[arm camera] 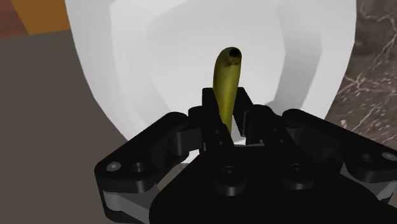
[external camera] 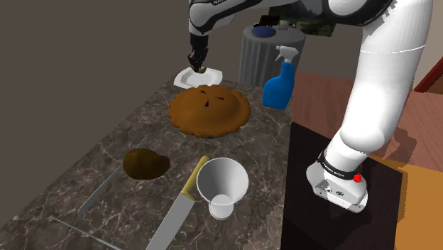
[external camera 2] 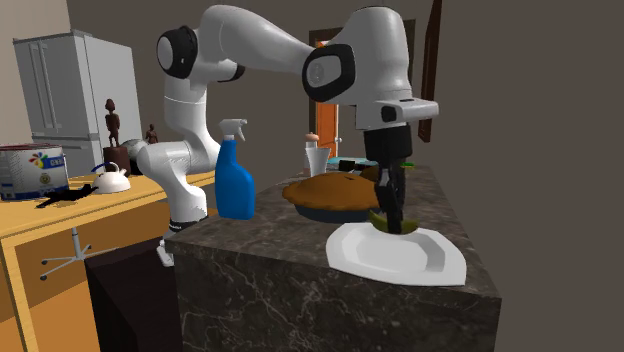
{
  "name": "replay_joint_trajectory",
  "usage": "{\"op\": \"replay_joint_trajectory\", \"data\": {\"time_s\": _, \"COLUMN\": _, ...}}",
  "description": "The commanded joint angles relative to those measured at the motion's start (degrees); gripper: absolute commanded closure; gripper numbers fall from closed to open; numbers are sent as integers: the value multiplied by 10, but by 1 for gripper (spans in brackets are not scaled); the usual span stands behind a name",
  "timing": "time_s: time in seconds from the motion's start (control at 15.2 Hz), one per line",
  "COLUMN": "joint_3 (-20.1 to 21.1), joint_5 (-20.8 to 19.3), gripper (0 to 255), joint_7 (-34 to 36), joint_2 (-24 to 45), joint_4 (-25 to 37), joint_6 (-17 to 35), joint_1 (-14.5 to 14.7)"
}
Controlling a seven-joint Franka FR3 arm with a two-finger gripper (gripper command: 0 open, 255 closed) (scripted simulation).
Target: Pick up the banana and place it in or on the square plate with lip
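Banana (arm camera: 228, 69), yellow-green and curved, is clamped in our all-black two-finger gripper (arm camera: 228, 107), long axis roughly level, with the white square lipped plate (arm camera: 127, 57) right underneath, so we'd guess lower, then release.

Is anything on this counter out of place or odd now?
The plate sits right at the counter's corner, its rim close to the edge. A shapeless brown lump lies near the knife; I cannot tell what it is. Nothing looks spilled.
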Motion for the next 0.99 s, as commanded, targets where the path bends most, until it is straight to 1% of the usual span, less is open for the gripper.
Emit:
{"op": "replay_joint_trajectory", "data": {"time_s": 0.0, "joint_3": 0, "joint_5": -1, "gripper": 255, "joint_7": 1, "joint_2": 3, "joint_4": -11, "joint_6": 15, "joint_1": 1}}
{"op": "replay_joint_trajectory", "data": {"time_s": 0.2, "joint_3": -1, "joint_5": -3, "gripper": 255, "joint_7": 2, "joint_2": 11, "joint_4": -25, "joint_6": 36, "joint_1": 1}}
{"op": "replay_joint_trajectory", "data": {"time_s": 0.73, "joint_3": -1, "joint_5": -3, "gripper": 255, "joint_7": 2, "joint_2": 11, "joint_4": -25, "joint_6": 36, "joint_1": 1}}
{"op": "replay_joint_trajectory", "data": {"time_s": 0.79, "joint_3": -1, "joint_5": -3, "gripper": 0, "joint_7": 2, "joint_2": 11, "joint_4": -25, "joint_6": 36, "joint_1": 1}}
{"op": "replay_joint_trajectory", "data": {"time_s": 0.92, "joint_3": -1, "joint_5": -3, "gripper": 0, "joint_7": 2, "joint_2": 11, "joint_4": -25, "joint_6": 36, "joint_1": 1}}
